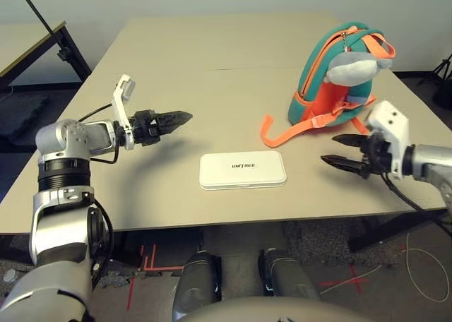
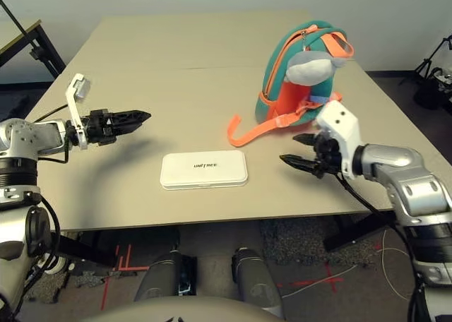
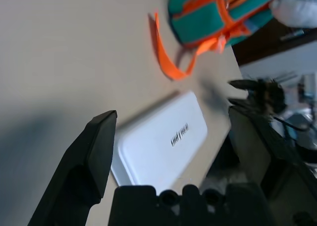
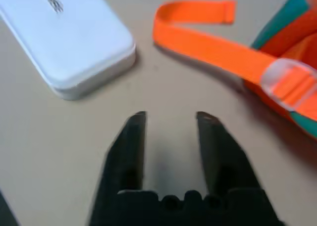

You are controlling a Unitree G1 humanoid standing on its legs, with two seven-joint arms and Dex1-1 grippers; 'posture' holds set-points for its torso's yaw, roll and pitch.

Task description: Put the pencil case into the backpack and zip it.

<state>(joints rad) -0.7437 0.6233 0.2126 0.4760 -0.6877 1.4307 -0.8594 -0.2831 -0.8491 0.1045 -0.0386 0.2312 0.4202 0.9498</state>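
Right wrist: lettering [image 4: 53, 0] blurred; backpack [image 4: 292, 47] cropped

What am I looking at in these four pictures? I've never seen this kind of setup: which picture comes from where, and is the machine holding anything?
This is a human-shaped robot with two arms, working at a table. Two pictures come from its head, one per eye, so they show the same scene from slightly different spots. The other two come from cameras on its wrists, each looking along that hand's two black fingers.

On the table lies a flat white pencil case marked "UNITREE". Beyond it, toward the robot's right, stands a teal and orange backpack with a grey plush charm and an orange strap trailing on the tabletop.

Nothing is held: the left hand is open above the table, and the right hand has its fingers apart with only air between them.
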